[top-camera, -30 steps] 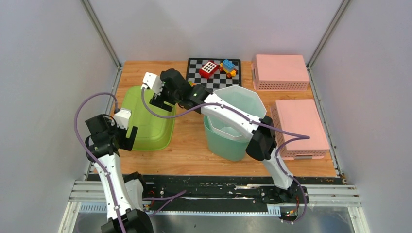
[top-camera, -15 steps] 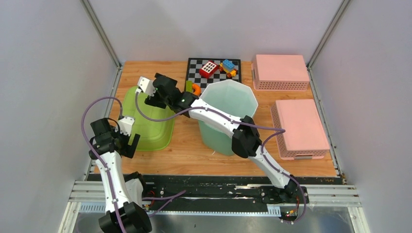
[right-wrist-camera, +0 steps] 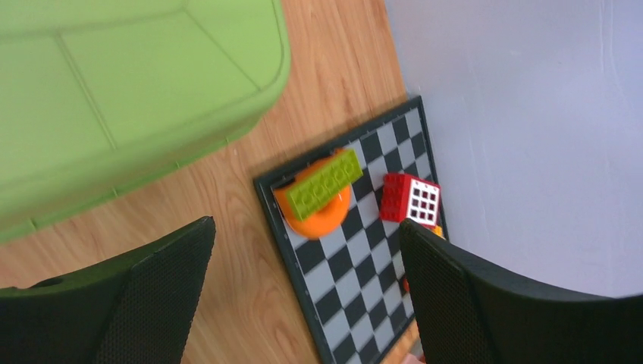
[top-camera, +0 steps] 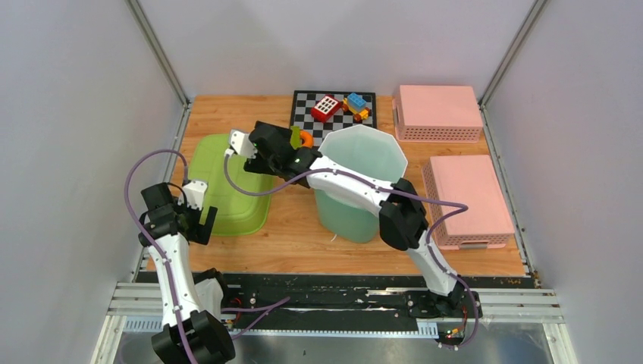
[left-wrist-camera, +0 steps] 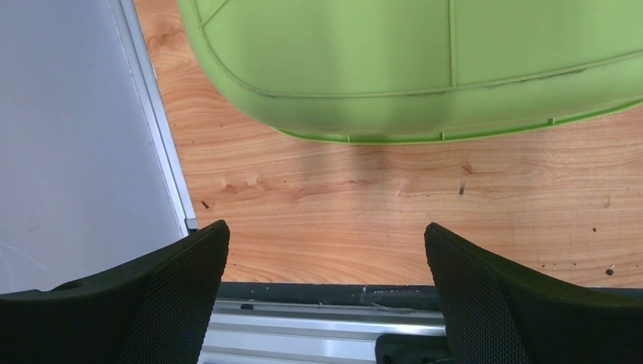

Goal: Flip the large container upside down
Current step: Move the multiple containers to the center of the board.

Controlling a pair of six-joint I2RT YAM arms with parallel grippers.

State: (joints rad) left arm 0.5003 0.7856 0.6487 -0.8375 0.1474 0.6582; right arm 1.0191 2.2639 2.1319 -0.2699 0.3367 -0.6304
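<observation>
Top external view: large teal container [top-camera: 368,155] upright beside green tub [top-camera: 235,201]

A light wooden table [top-camera: 292,235] fills a small booth of plain, pale grey panels: a back wall [top-camera: 334,42] at 12 o'clock, a left wall [top-camera: 68,114] at 9 and a right wall [top-camera: 584,136] at 3. Slanted aluminium posts [top-camera: 157,51] mark the back corners, at 11 and 1 o'clock. A metal rail [top-camera: 515,303] edges the table at 6 o'clock. The light is soft and even, with only faint shadows.
</observation>
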